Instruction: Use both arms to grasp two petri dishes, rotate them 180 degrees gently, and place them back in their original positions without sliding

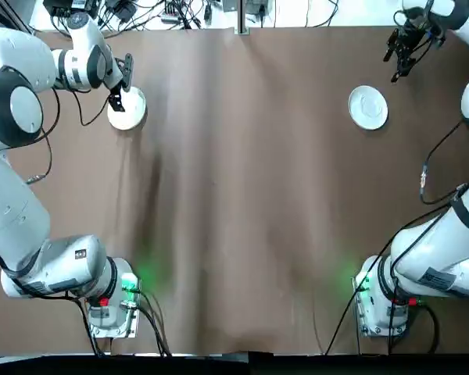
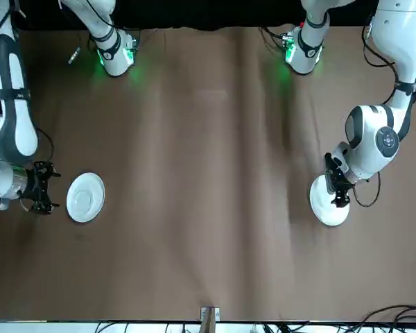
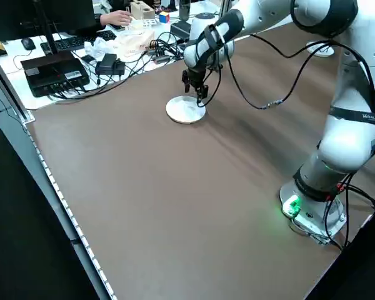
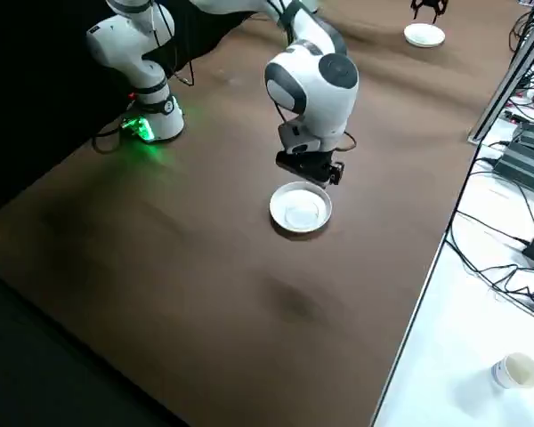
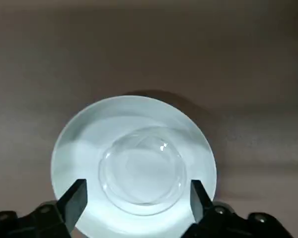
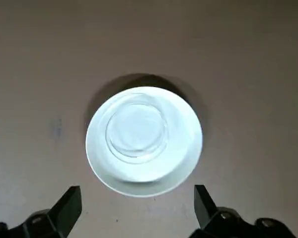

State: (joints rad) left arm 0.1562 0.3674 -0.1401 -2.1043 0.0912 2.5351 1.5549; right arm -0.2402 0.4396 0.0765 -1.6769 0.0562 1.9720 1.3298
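Two white dishes are sitting flat on the brown counter (image 1: 242, 203), both toward the far edge and well apart from each other. The left petri dish (image 1: 127, 109) is lying at the far left, and the left hand (image 1: 117, 92) is hovering over its inner rim with its fingers (image 5: 75, 198) spread wide, pinching nothing. In the left wrist view a clear round dish is showing in the middle of the white disc (image 5: 134, 166), and the two fingertips are standing either side of that clear part, just above it.

The right petri dish (image 1: 368, 107) is resting at the far right, its glossy centre ringed by a raised rim (image 6: 144, 141). The right hand (image 1: 401, 48) is hanging farther back and to the right of it, near the far right corner, not touching it; its fingers (image 6: 69, 203) are also spread apart and holding nothing. Cables and equipment are crowding the bench beyond the far edge.
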